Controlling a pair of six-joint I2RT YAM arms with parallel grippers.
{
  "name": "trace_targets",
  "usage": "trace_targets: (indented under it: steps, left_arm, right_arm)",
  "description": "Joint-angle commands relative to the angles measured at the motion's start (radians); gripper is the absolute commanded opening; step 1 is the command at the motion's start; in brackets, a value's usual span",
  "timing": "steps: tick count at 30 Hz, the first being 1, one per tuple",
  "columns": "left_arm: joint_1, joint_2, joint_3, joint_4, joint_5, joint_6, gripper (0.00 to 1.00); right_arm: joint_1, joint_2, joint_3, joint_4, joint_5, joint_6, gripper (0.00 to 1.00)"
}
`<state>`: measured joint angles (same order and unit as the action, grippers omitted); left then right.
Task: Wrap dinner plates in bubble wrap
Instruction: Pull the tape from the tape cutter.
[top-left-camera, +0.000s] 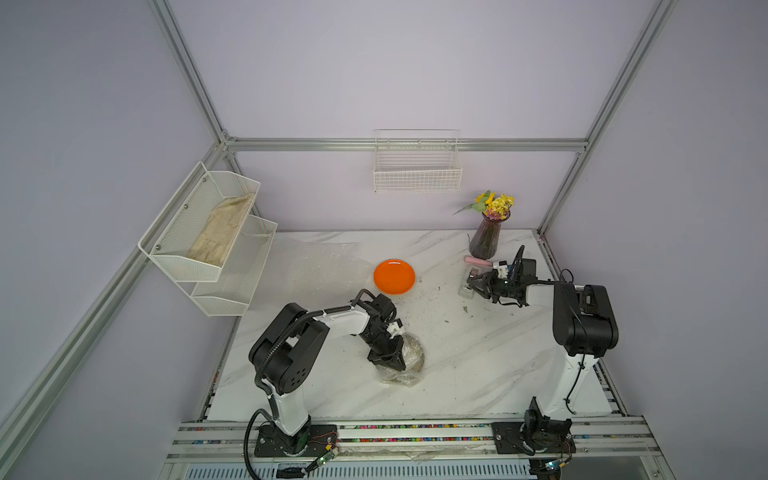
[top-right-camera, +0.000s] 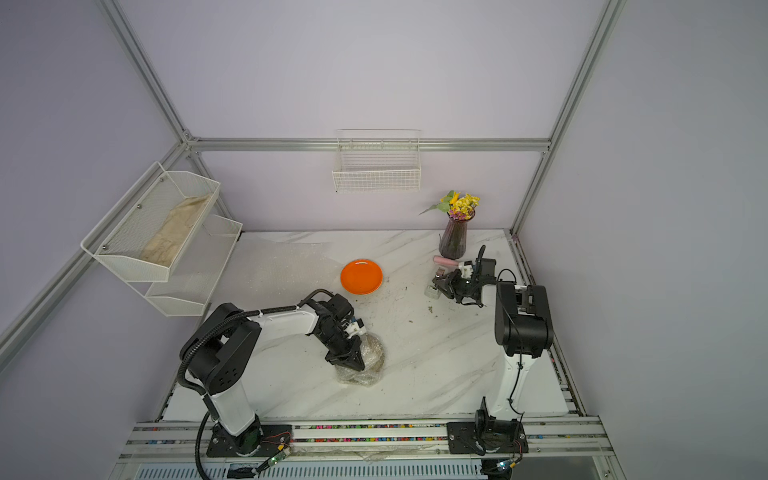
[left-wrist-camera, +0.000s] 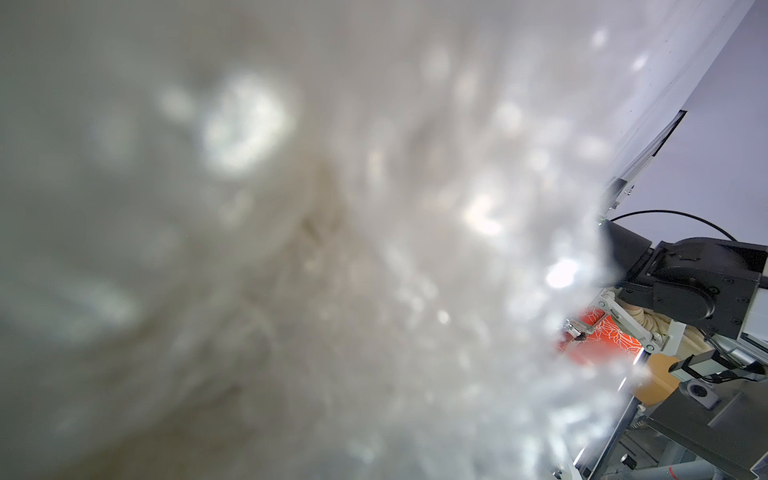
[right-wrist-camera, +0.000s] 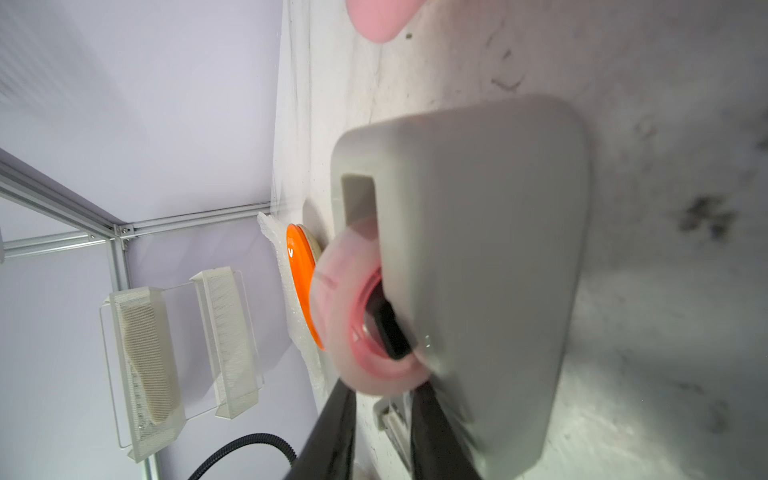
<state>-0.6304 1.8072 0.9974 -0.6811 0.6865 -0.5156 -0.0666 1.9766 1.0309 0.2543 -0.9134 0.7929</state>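
Lying flat, the orange plate (top-left-camera: 394, 276) faces up beside spread bubble wrap (top-left-camera: 307, 270).

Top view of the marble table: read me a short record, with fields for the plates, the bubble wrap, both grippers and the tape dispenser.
Bare plate: plain bright orange round plate, unwrapped, lying flat
Bundle: round lump in clear crinkly bubble wrap, nearer the arm bases
Spare sheet: flat clear bubble wrap, beside the orange plate
Left gripper: shut, down on the bundle
Right gripper: fingers apart at the grey tape dispenser
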Motion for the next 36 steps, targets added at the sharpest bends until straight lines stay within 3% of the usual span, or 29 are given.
trace_targets:
  steps: [1, 9, 14, 25, 31, 36]
  left_arm:
    - [-0.006, 0.077, -0.04, -0.023, -0.18, -0.02, 0.13]
    - [-0.005, 0.069, -0.05, -0.015, -0.179, -0.023, 0.14]
    - [-0.005, 0.06, -0.053, -0.013, -0.183, -0.021, 0.13]
    - [-0.006, 0.046, -0.074, 0.007, -0.178, -0.029, 0.14]
    - [-0.005, 0.044, -0.077, 0.009, -0.176, -0.026, 0.14]
    - [-0.006, 0.049, -0.075, 0.013, -0.173, -0.023, 0.14]
  right_arm:
    - [0.013, 0.04, -0.031, -0.015, 0.038, 0.029, 0.22]
    - [0.014, -0.003, -0.013, -0.008, 0.052, 0.074, 0.0]
    - [0.041, -0.124, -0.027, -0.051, 0.033, 0.134, 0.0]
    - [0.171, -0.507, -0.312, -0.18, 0.112, 0.234, 0.0]
    - [0.231, -0.565, -0.427, -0.133, 0.158, 0.293, 0.0]
    - [0.238, -0.521, -0.498, -0.057, 0.165, 0.305, 0.0]
